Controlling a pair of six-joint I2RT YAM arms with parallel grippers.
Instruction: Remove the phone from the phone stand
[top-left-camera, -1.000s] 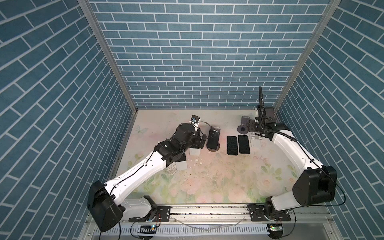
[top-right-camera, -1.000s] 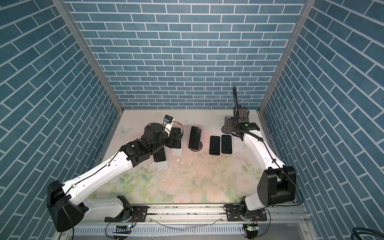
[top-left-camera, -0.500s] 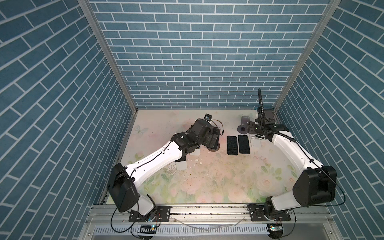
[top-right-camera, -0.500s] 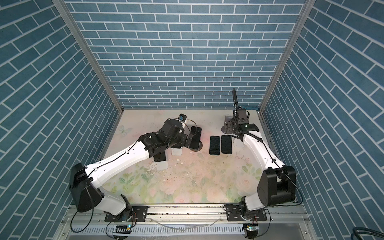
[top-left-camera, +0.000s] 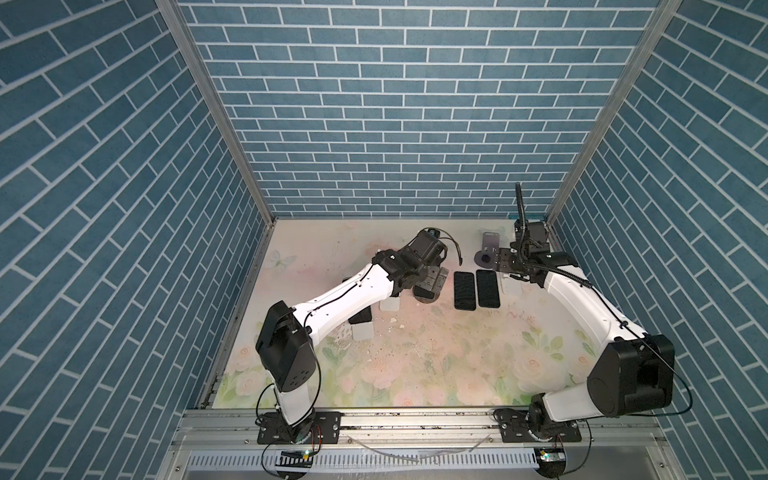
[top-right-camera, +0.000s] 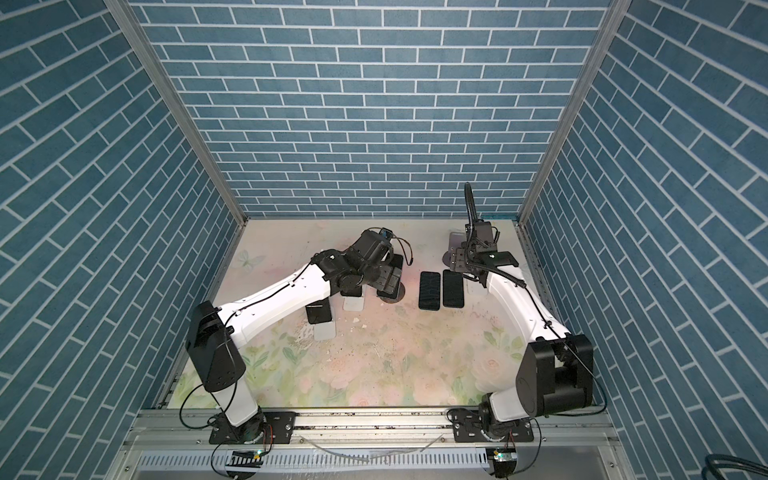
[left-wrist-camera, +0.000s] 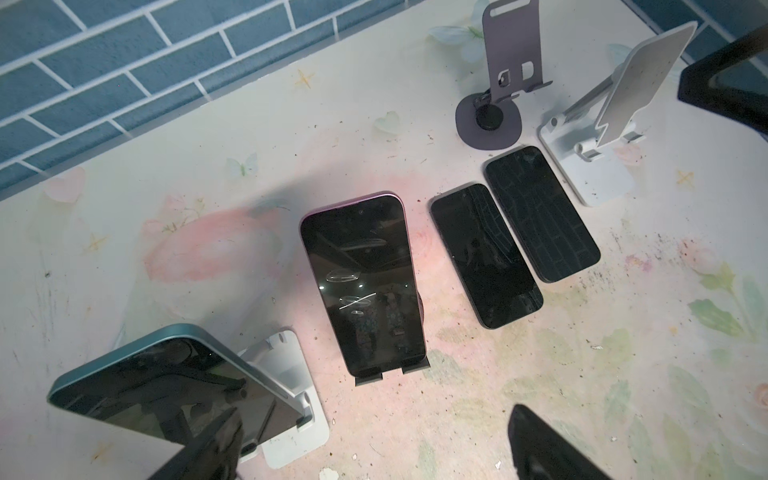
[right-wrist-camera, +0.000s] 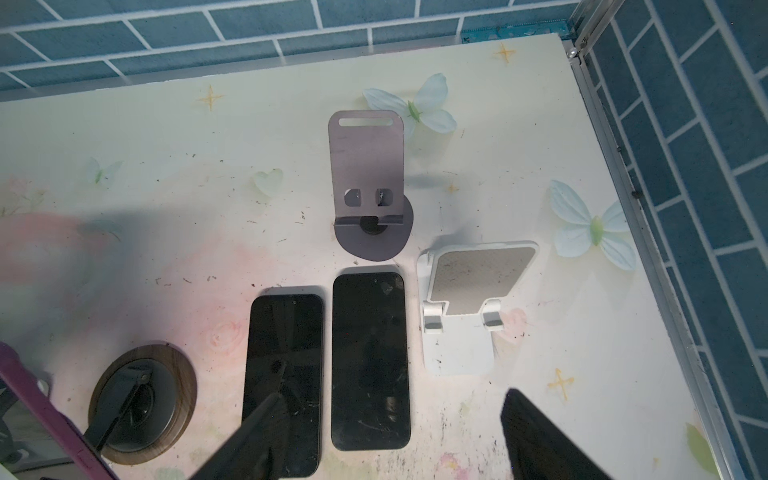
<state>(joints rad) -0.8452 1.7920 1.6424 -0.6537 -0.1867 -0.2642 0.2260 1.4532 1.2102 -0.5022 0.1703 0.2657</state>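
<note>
- In both top views the left gripper (top-left-camera: 434, 283) hangs over a dark stand (top-left-camera: 426, 296) with a round base. It hides most of the purple-edged phone (top-right-camera: 397, 264) leaning there.
- The right gripper (top-left-camera: 502, 266) hovers near a grey stand (top-left-camera: 489, 241). Two flat phones (top-left-camera: 464, 290), glossy black slabs with rounded corners, lie side by side between the grippers.
- The table (top-left-camera: 415, 365) is matt, with a pale floral print speckled by crumbs and scuffs. Walls (top-left-camera: 395, 124) of blue brick pattern close three sides, with aluminium posts (top-left-camera: 217, 109) at the corners and a metal rail (top-left-camera: 415, 432) in front.
- In the left wrist view, the black fingers (left-wrist-camera: 212, 449) stand wide apart and grip nothing.
- Straight ahead of them, and apart from them, the purple-edged phone (left-wrist-camera: 361, 282) leans back on the stand's two dark lips. Its glass is mirror-smooth.
- Close beside one finger a teal phone (left-wrist-camera: 166, 382) tilts on a white stand (left-wrist-camera: 291, 399) of matt plastic.
- Farther ahead are the flat phones, the sheet-metal grey stand with its slot and disc foot, and a white folding stand (left-wrist-camera: 640, 83).
- In the right wrist view, the fingers (right-wrist-camera: 249, 444) stand apart and hold nothing, above the dusty, scratched flat phones.
- Ahead rises the grey stand, and beside it the white folding stand with a speckled grey pad.
- Off to one side the dark stand (right-wrist-camera: 137, 415) shows a wood-grain ring round its base, with the phone's purple rim beside it.
</note>
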